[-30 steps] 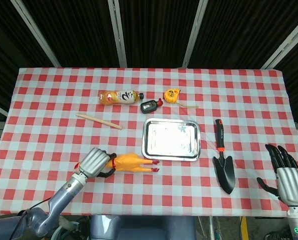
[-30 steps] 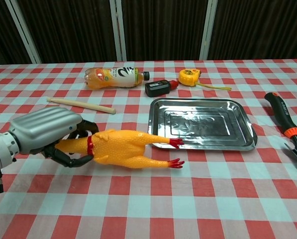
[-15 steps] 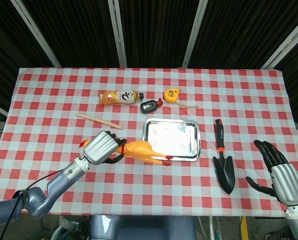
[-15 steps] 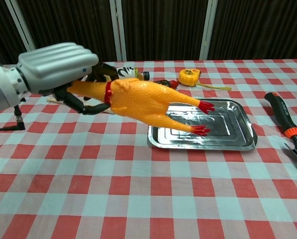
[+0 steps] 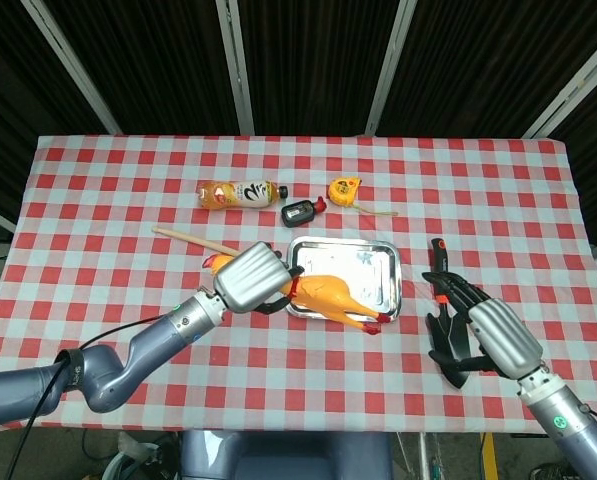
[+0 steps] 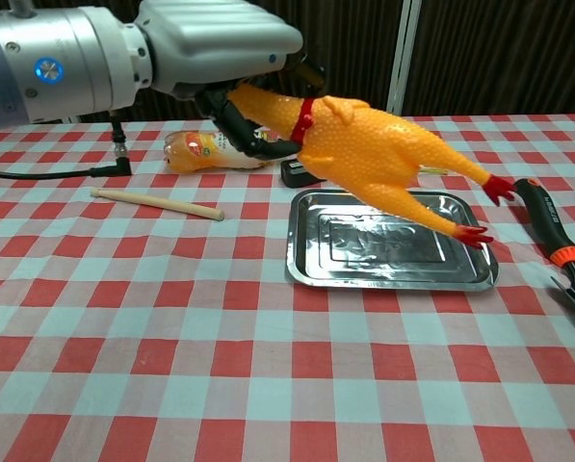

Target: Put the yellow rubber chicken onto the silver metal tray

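While the left hand [image 6: 205,38] grips the yellow rubber chicken [image 6: 378,159] by its neck above the silver metal tray [image 6: 306,265], its red feet overhang the tray's near edge, so releasing now may leave the legs outside. The right hand [image 5: 483,330] hangs empty, fingers spread, over the trowel [image 5: 440,270].

Cloth [image 5: 98,210]: red/white check. Chicken [image 6: 374,159]: yellow, red collar & feet, over silver tray [image 6: 465,279]. Beyond tray: orange bottle [image 5: 236,194] w/ black cap, black device [image 5: 300,211], yellow tape measure [image 5: 345,189]. Right of tray: black trowel [image 5: 442,298], orange band. L hand [image 5: 251,279] silver-grey; R hand [image 5: 483,331] grey, black fingers.
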Robot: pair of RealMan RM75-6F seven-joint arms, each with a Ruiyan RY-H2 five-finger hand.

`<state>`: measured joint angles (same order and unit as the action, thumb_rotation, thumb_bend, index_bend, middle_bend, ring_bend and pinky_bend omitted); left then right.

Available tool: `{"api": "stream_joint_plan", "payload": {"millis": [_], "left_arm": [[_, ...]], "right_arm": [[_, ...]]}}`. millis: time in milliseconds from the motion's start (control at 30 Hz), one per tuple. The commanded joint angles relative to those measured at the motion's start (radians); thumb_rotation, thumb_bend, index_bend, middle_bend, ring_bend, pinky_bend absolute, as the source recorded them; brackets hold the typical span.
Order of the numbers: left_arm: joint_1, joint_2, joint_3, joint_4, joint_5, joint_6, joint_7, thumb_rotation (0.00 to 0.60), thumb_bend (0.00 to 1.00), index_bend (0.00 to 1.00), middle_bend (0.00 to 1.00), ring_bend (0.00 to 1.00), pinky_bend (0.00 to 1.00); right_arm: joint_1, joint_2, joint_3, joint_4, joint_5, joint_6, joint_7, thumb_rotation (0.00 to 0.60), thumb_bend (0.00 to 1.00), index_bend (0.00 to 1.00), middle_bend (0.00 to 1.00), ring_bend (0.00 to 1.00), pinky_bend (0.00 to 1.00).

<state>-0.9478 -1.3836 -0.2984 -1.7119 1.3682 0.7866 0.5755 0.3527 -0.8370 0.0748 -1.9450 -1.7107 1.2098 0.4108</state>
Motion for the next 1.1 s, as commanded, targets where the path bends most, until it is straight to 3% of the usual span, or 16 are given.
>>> {"api": "stream_joint_plan", "payload": {"millis": [33,300,600,1100], "left_arm": [[-0.066,0.004,-0.034,-0.055,-0.099,-0.031,0.102,0.6,0.65,0.59,0.7,0.64,0.71],[-0.158,-0.013,-0.039,-0.11,-0.255,0.006,0.254,0.6,0.65,0.6,0.71,0.64,0.72],[-0.248,-0.049,-0.01,-0.141,-0.388,0.09,0.403,0.6,0.65,0.59,0.71,0.64,0.72],[-0.307,-0.085,0.045,-0.132,-0.431,0.156,0.417,0.6,0.65,0.6,0.71,0.65,0.73]], "right_arm": [[0.067,0.023,0.023,-0.046,0.05,-0.088,0.043,0.6,0.25,0.0,0.11,0.09,0.21],[0.172,0.03,0.048,-0.076,0.117,-0.238,0.087,0.6,0.25,0.0,0.11,0.08,0.21],[0.233,0.013,0.071,-0.1,0.23,-0.329,0.013,0.6,0.25,0.0,0.11,0.08,0.21],[0.319,-0.052,0.096,-0.041,0.439,-0.456,-0.076,0.6,0.25,0.0,0.11,0.08,0.21]]}}
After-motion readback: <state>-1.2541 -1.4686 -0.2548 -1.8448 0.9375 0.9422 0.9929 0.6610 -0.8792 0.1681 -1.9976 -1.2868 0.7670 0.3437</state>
